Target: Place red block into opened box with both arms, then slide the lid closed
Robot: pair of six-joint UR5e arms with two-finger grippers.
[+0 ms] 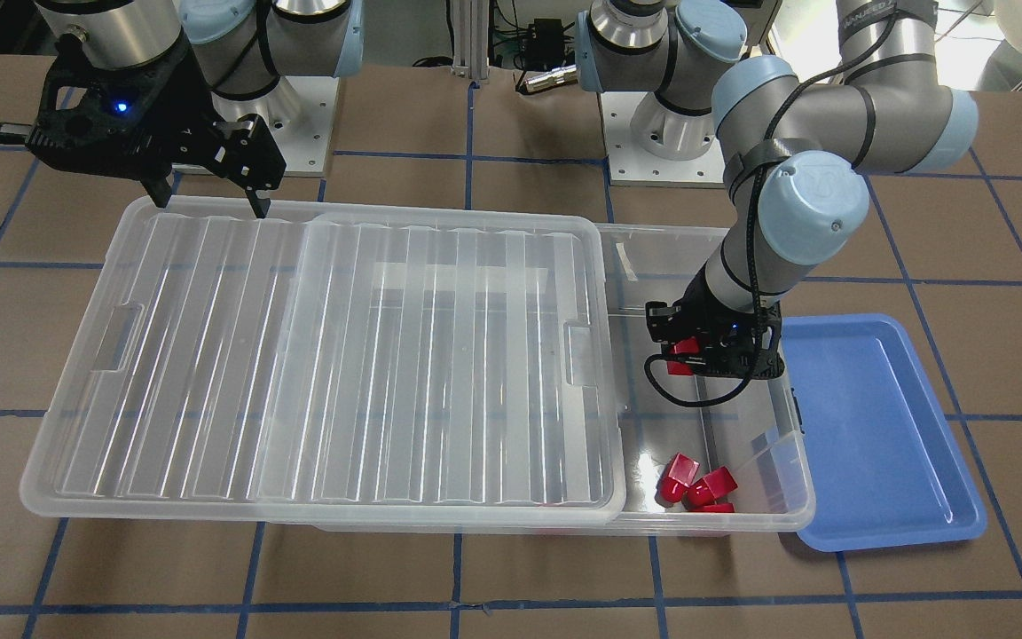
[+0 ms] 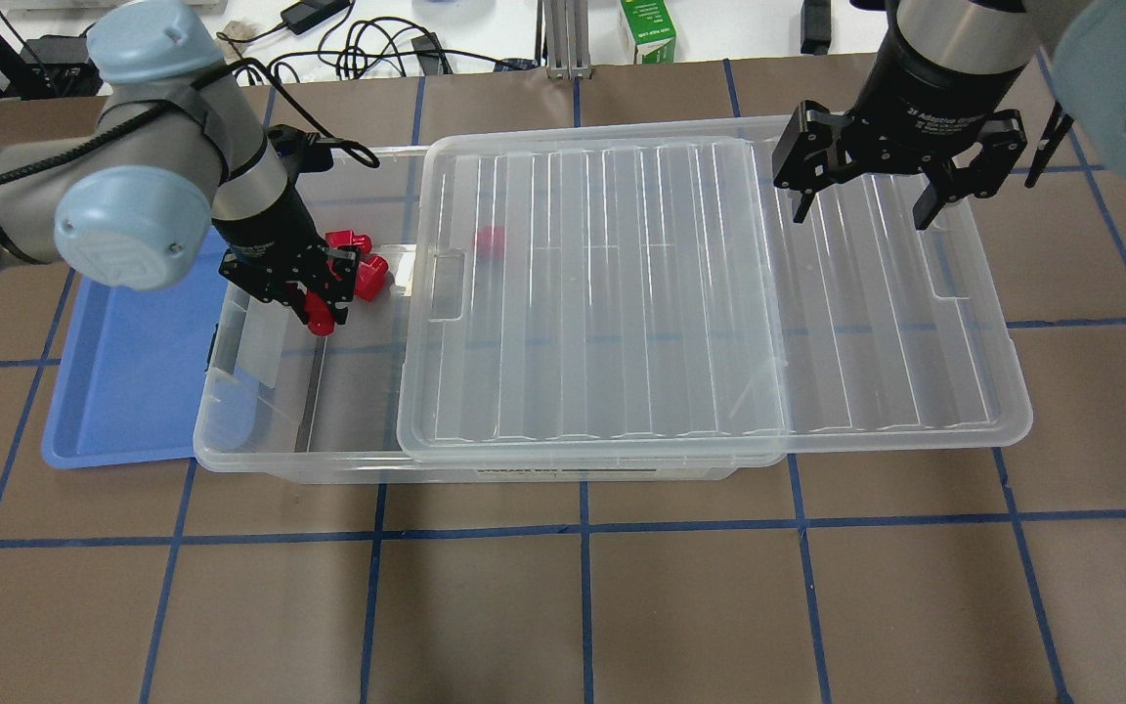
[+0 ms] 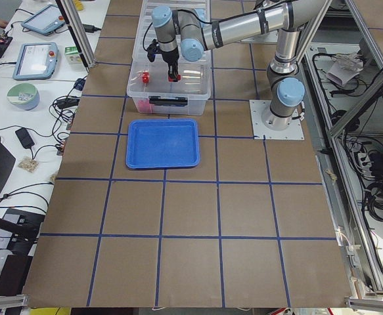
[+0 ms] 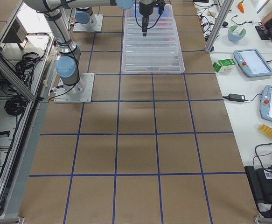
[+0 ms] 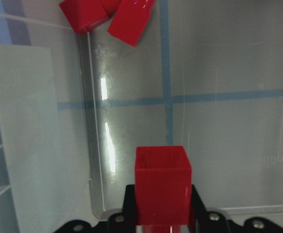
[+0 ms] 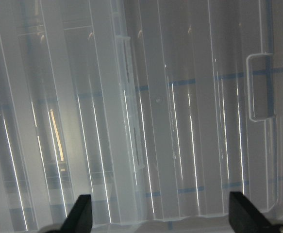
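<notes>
- The red block [image 5: 161, 182] sits closest to the left wrist camera. It is pinched between the two fingers of the left gripper [image 5: 161, 209], which are drawn in narrow against its sides.
- That gripper reaches down into the uncovered end of the box [image 1: 782, 461], on the robot's left. The block it holds is over the clear floor there; whether it touches the floor cannot be told.
- A few loose red blocks [image 1: 711, 485] lie in the same open end, bunched near the far wall as seen from the robot's side. One more shows through the plastic just under the edge of the lid [image 2: 612, 293].
- The lid is pushed toward the robot's right. It covers most of the box and overhangs its right end.
- The right gripper [image 2: 862, 217] hangs above the overhanging part of the lid, fingers spread wide and holding nothing.
- A blue tray [image 1: 884, 435] lies on the table [image 2: 622, 587], just beside the box's open end.
</notes>
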